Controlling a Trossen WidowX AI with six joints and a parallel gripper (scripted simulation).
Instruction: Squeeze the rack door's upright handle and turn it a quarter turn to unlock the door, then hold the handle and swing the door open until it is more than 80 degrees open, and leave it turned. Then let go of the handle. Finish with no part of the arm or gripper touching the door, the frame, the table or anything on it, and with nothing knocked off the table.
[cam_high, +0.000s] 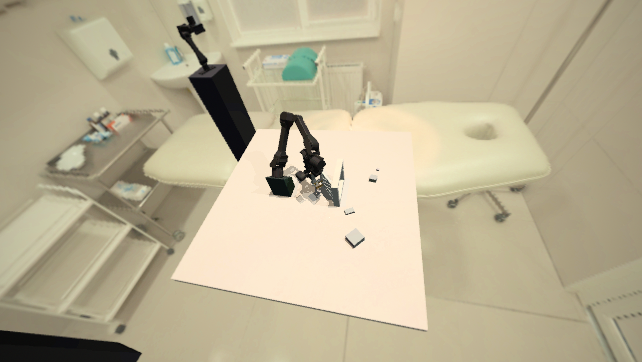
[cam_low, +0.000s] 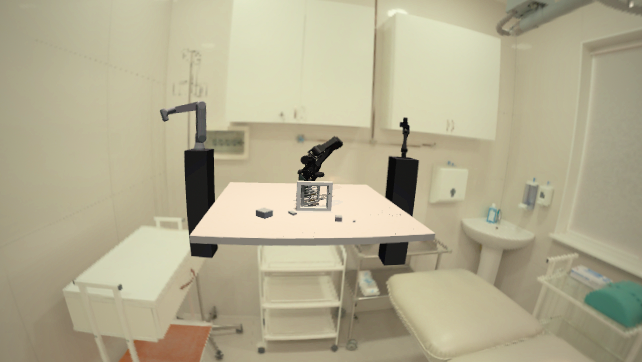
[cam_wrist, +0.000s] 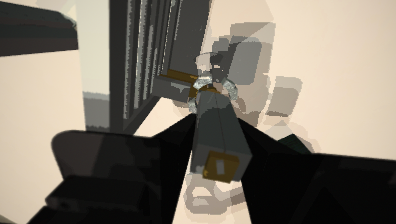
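The rack door (cam_high: 327, 190) (cam_wrist: 190, 35), a dark slatted panel, stands partly open, swung out from the upright frame (cam_high: 341, 175) (cam_low: 299, 196) toward the arm's side. The exact angle is hard to read. The grey handle (cam_wrist: 220, 117) with a brass-coloured end stands off the door. My gripper (cam_wrist: 213, 121) (cam_high: 317, 185) is shut on the handle, with one black finger on each side of it. How far the handle is turned is not clear. In the exterior view, the slats show through the frame and the fingers are hidden.
The arm's base (cam_high: 280, 186) stands close to the door's open side. Beyond the frame lie a grey block (cam_high: 354, 237) (cam_low: 264, 213), a thin flat piece (cam_high: 349, 211) (cam_low: 292, 213), a small block (cam_high: 373, 178) (cam_low: 338, 218) and a tiny piece (cam_high: 377, 170).
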